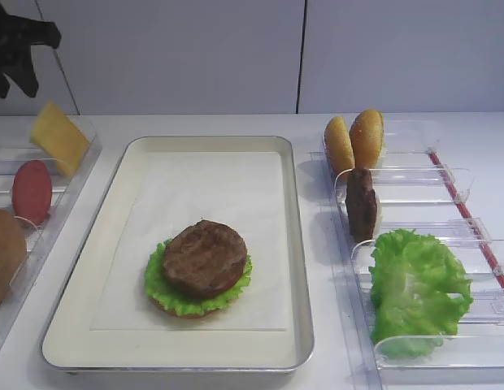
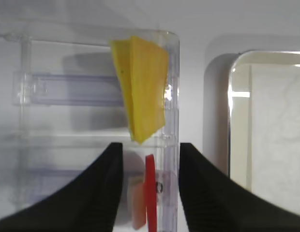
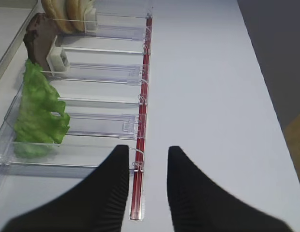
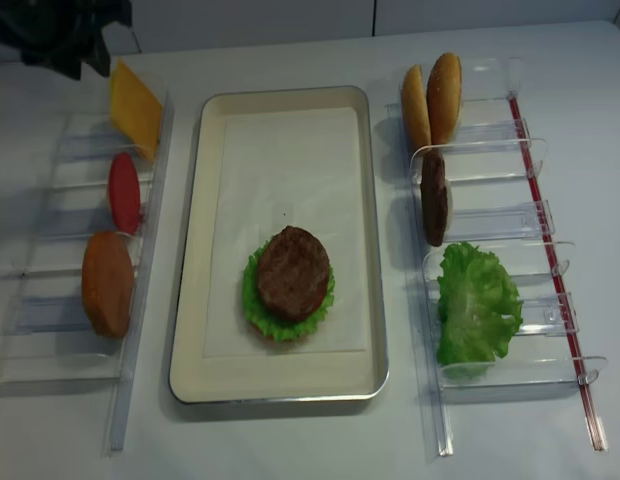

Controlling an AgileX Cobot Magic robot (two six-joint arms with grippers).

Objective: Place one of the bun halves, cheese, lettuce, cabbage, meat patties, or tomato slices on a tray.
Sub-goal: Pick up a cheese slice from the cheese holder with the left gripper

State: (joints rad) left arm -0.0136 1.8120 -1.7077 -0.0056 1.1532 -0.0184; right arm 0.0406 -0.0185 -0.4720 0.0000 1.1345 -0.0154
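The cream tray (image 1: 294,244) holds a stack: a meat patty (image 1: 205,256) on lettuce (image 1: 167,296) on a bun half. My left gripper (image 2: 151,145) is open above the left bin, a red tomato slice (image 2: 150,193) standing upright below the gap between its fingers, untouched. The yellow cheese (image 2: 142,87) leans just ahead of it. My right gripper (image 3: 148,148) is open and empty in front of the right bin and its loose lettuce (image 3: 38,108). That bin also holds bun halves (image 1: 355,140) and a patty (image 1: 361,203). No cabbage is in view.
Clear divided bins flank the tray, the left bin (image 4: 50,260) and the right bin (image 4: 510,215). Another bun half (image 4: 108,283) stands in the left bin. Bare white table lies right of the red strip (image 3: 140,159). A wall stands behind.
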